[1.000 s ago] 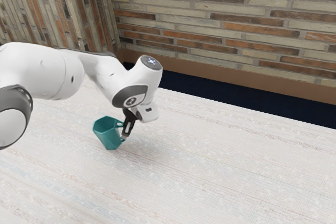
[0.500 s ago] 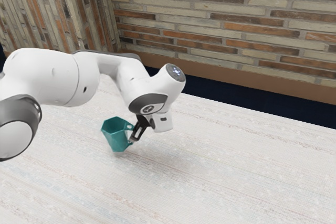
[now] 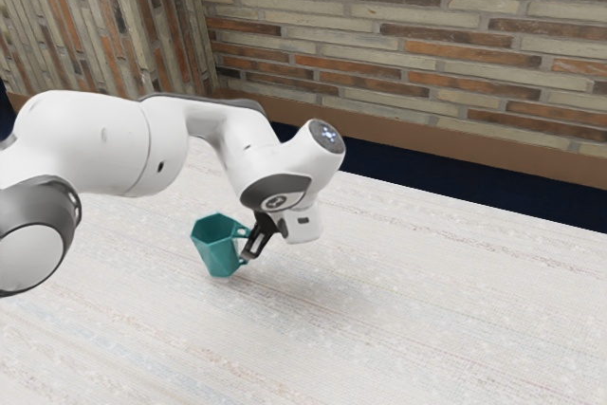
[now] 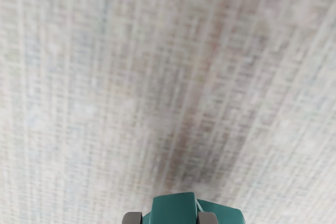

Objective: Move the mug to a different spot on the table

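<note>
My black gripper (image 3: 253, 249), closed on the handle (image 3: 240, 232), holds the teal faceted mug (image 3: 214, 246) tilted over the pale streaked table (image 3: 427, 310) before a brick wall (image 3: 398, 35).

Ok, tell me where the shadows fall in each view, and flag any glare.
Exterior view: soft, even light; a faint shadow lies on the table, toward the exterior view's right of the mug that the gripper holds; no glare. Wrist view: a dim brownish shadow darkens the table just beyond the mug; no glare either.
</note>
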Robot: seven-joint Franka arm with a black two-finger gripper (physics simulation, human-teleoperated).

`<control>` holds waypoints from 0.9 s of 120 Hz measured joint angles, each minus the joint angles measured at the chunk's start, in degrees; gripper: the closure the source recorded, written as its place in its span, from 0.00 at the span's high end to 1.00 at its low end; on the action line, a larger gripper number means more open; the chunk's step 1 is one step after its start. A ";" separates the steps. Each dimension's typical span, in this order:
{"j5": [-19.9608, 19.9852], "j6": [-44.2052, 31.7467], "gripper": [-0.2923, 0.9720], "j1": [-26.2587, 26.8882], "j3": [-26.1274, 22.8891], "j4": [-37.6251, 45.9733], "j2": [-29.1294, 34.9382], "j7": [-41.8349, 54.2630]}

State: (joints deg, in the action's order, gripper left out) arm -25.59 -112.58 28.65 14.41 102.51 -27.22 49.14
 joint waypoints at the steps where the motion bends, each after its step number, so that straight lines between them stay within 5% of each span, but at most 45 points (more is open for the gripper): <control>1: 0.00 -0.02 0.24 0.00 0.00 0.00 -0.02 0.00; 84: -0.02 -2.43 0.26 0.01 -0.19 -0.97 -2.42 -0.11; 108: -0.12 -2.73 0.39 0.01 -0.24 -0.97 -2.53 -0.04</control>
State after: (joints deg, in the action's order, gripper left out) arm -25.71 -115.31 28.66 14.17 101.53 -29.75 49.10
